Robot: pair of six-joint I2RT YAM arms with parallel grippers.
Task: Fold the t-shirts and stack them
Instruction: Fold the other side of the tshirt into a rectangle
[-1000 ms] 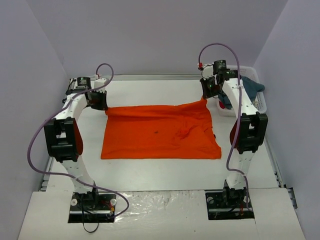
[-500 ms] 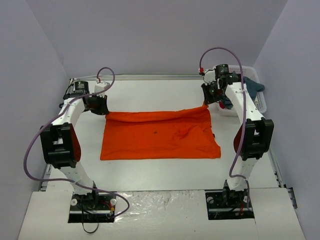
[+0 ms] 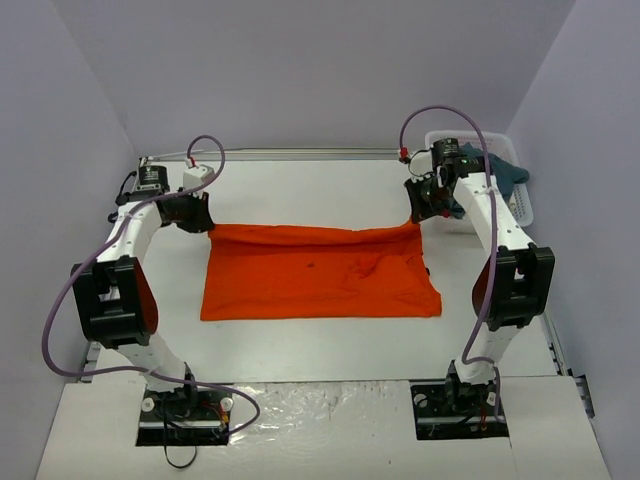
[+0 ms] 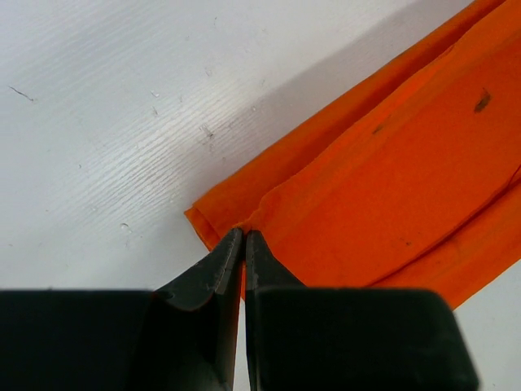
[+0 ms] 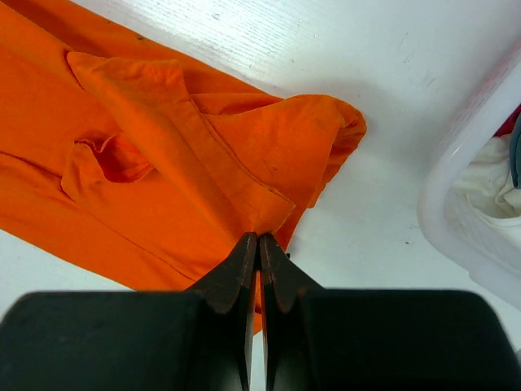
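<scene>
orange t-shirt point(image 3: 315, 272) lies spread flat mid counter point(image 3: 300, 190), closer to the far edge than the near one. left gripper point(image 4: 242, 236) is pinched tight on its far left corner, where the cloth is doubled over in a narrow strip. right gripper point(image 5: 258, 240) is pinched tight on a flap edge at the far right corner, well above the surface from the look of it.

progress: early. looks like the first fold, far edge about to come toward the near edge, but most of the shirt is flat and single layer. no finished fold and no stack. teal t-shirt point(image 3: 500, 172) is draped in the white basket point(image 3: 522, 212) at the far right corner, not on the counter yet. so both shirts are left to fold, then stack.

in the way: the basket sits just beside the right gripper, so there is little room on that side. the right half of the orange shirt has a bunched wrinkle and a folded-over sleeve flap near the grip, likely to make the fold uneven unless smoothed. near part of the counter has nothing on it in the top view.
</scene>
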